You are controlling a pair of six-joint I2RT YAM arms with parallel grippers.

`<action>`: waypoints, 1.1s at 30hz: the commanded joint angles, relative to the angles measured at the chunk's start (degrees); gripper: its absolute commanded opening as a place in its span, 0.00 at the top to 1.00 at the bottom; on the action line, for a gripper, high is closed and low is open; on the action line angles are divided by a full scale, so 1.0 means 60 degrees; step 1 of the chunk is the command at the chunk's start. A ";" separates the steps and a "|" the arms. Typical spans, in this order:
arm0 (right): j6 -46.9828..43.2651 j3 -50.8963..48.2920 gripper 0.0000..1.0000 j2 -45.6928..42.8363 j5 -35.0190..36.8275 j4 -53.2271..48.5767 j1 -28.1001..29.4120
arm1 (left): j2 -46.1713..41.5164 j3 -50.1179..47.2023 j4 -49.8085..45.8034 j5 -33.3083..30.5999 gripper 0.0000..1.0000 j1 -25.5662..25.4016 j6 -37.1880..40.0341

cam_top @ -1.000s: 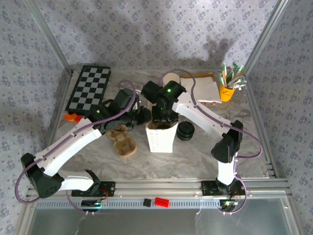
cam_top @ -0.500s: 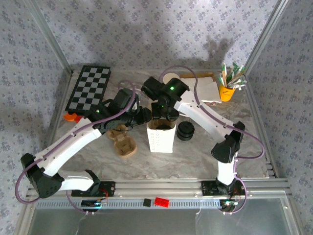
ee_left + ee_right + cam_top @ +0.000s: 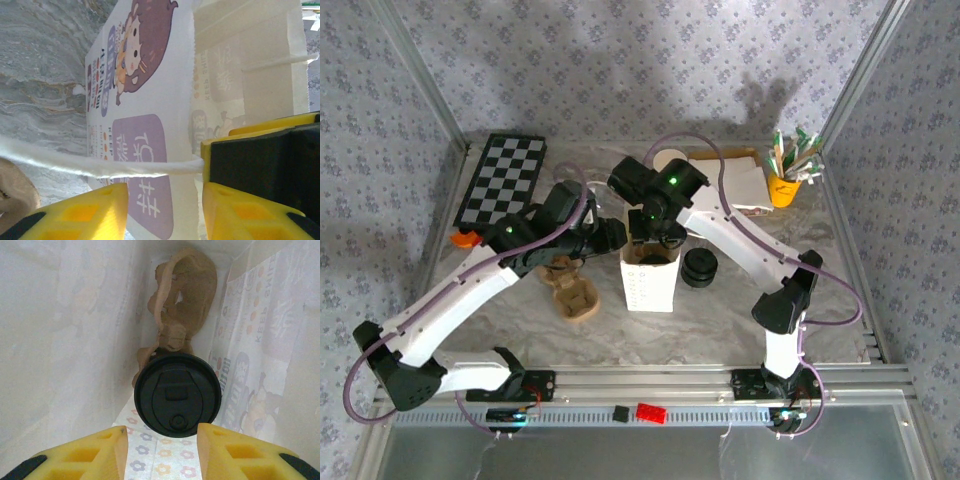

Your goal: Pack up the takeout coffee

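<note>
Right gripper (image 3: 160, 434): I find it hanging in the mouth of the white paper bag (image 3: 650, 288); jaws parted, nothing between them, released. Coffee cup (image 3: 177, 394): upright on the floor of the bag, black lid on, directly below my right fingers (image 3: 80, 455) and clear of them. A brown cardboard piece (image 3: 185, 305) rises behind the cup against the far wall of the bag, touching the cup's far side; the bag's walls stand close on both sides of the gripper.

Left gripper (image 3: 165, 200): outside the bag, against its printed face near the top edge; jaws apart, not clamped. The bag's white cord handle (image 3: 100, 164) runs across the gap and meets one finger; I cannot tell whether it merely rests there.

Surroundings, top view: bag upright at mid-table; stack of black lids (image 3: 699, 267) just beside its right side; brown cardboard tray (image 3: 573, 293) near its left side, partly under my left arm; checkerboard (image 3: 502, 180) well apart at far left, small orange object (image 3: 463, 238) at its near corner; white box (image 3: 738, 182) behind the bag; yellow cup of sticks (image 3: 784, 186) in the far right corner.
</note>
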 commanded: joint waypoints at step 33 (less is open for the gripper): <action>-0.1331 0.2407 0.62 -0.1164 0.0615 -0.0694 0.0123 | -0.1787 0.1311 -0.0809 0.0512 0.44 0.1284 0.2003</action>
